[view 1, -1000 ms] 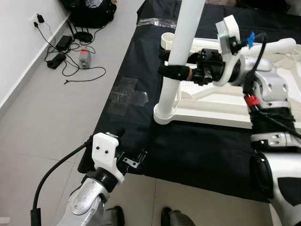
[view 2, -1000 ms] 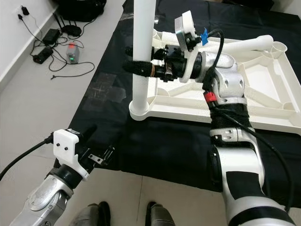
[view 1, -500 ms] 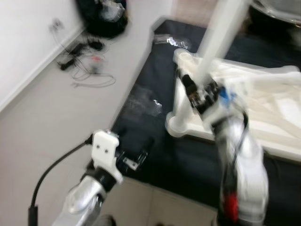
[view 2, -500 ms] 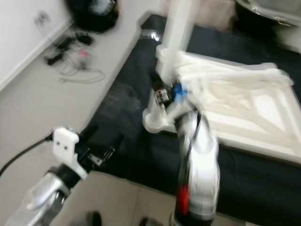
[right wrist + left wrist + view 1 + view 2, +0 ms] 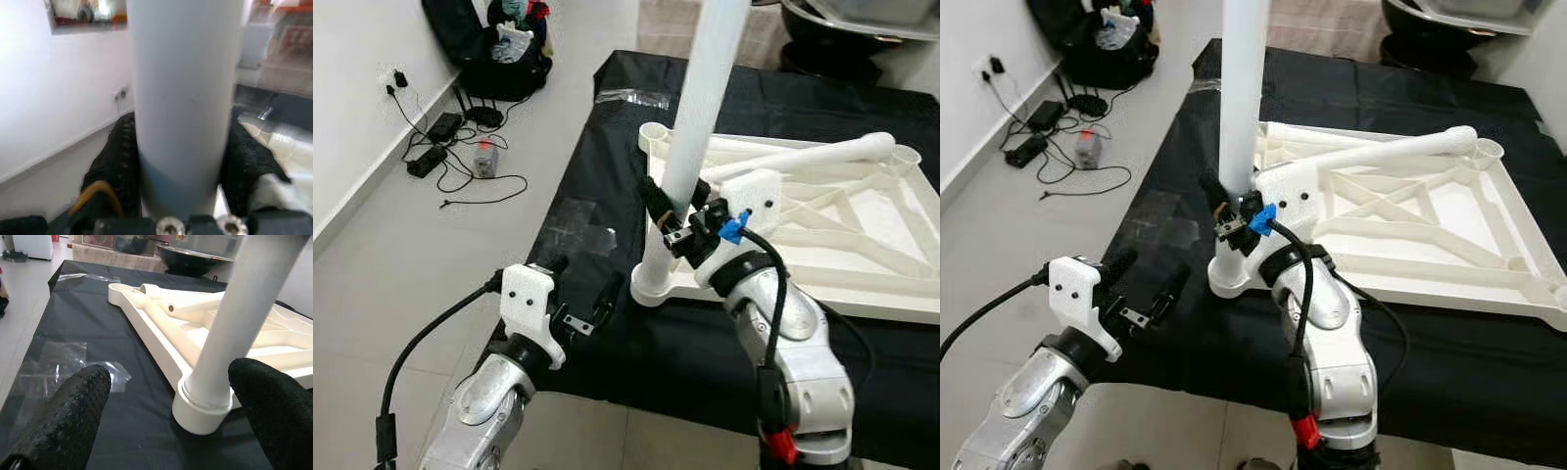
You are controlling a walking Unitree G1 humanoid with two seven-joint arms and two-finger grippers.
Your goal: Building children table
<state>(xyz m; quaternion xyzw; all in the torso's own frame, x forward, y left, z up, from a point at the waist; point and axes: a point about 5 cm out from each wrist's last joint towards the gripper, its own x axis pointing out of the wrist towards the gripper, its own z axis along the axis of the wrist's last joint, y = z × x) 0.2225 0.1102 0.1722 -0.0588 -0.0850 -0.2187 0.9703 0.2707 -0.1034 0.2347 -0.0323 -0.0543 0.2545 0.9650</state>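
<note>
The white table top [image 5: 862,284] lies upside down on a black cloth [image 5: 607,117]. One white leg [image 5: 700,108] stands upright in the near left corner socket [image 5: 651,284]. My right gripper [image 5: 671,211] is shut on this leg a little above the socket; the right wrist view has a black finger [image 5: 115,161] on either side of the leg [image 5: 181,88]. A second leg [image 5: 803,157] lies across the frame. My left gripper [image 5: 587,276] hovers open at the cloth's near left edge, pointing at the socket [image 5: 200,406] and apart from it.
On the floor to the left lie cables and power adapters [image 5: 440,137] and a black bag [image 5: 499,49] against the white wall. A patch of clear tape [image 5: 578,220] sticks to the cloth. A dark basin [image 5: 862,29] stands beyond the cloth's far end.
The camera swung and blurred. My right arm came round from over the table top to its near side, still shut on the upright leg. The left gripper stayed open in about the same place.
</note>
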